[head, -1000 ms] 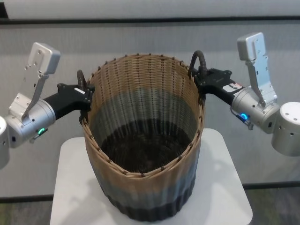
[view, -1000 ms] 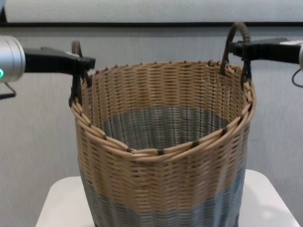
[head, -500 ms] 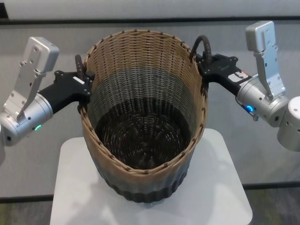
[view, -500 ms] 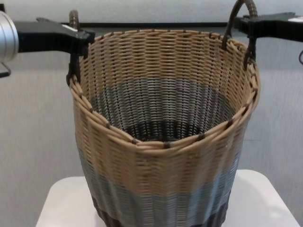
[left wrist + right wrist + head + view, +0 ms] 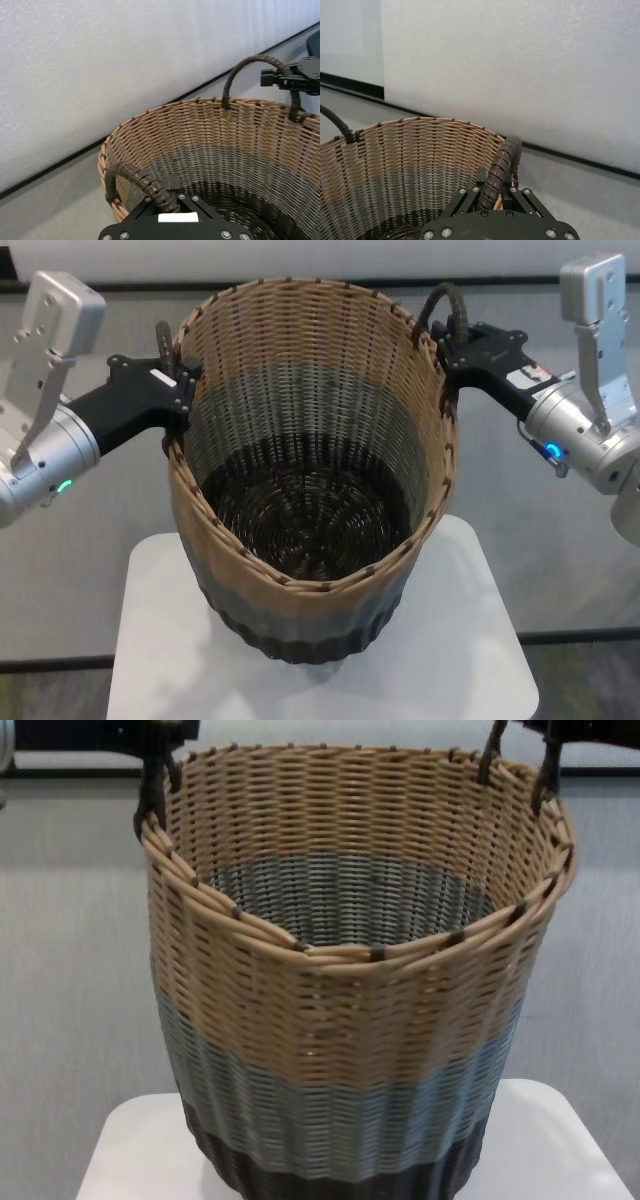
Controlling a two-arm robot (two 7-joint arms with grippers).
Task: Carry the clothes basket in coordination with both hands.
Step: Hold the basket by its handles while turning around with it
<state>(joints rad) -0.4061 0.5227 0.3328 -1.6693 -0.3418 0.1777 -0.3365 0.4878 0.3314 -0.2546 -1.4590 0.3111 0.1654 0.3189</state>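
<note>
Head view: the clothes basket (image 5: 310,490) hangs above the white bench (image 5: 160,660), left gripper (image 5: 172,375) hooked shut through one loop handle, right gripper (image 5: 447,345) clamped on the other. Left wrist: dark wrapped handle (image 5: 142,182) lying across the shut fingers. Right wrist: handle pinched between the fingers. Chest view: basket upright, base just over the bench.

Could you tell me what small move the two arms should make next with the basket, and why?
Probably raise both arms a little more, evenly. The left end effector is hooked shut through one handle and the right end effector is shut on the other handle of the clothes basket, whose dark base seems barely clear of the white table.
</note>
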